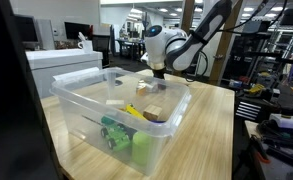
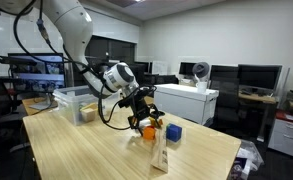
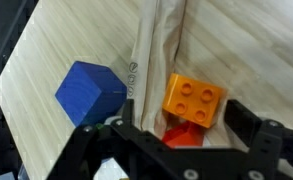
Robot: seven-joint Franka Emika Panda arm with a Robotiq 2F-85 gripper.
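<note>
The fingers [image 3: 258, 135] stand spread wide apart and grasp nothing. They hang low over the wooden worktop [image 3: 248, 40]. Between them, in the wrist view, lies a small red block [image 3: 184, 136]. Just beyond it sits an orange building brick [image 3: 194, 100] with four studs on top, touching or overlapping the red block; neither finger visibly touches either piece. Between the brick and one finger runs a long pale beige object [image 3: 156, 50]; what it is made of I cannot tell. Beyond that object, outside the span of the fingers, rests a blue cube [image 3: 91, 92]. In an exterior view the fingers [image 2: 144, 118] hover right above the orange brick [image 2: 149, 128], with the blue cube [image 2: 173, 132] beside them and the beige object [image 2: 158, 155] lying flat nearer the worktop's edge. Well away from the fingers stands a clear plastic bin [image 1: 86, 105] with mixed items inside.
</note>
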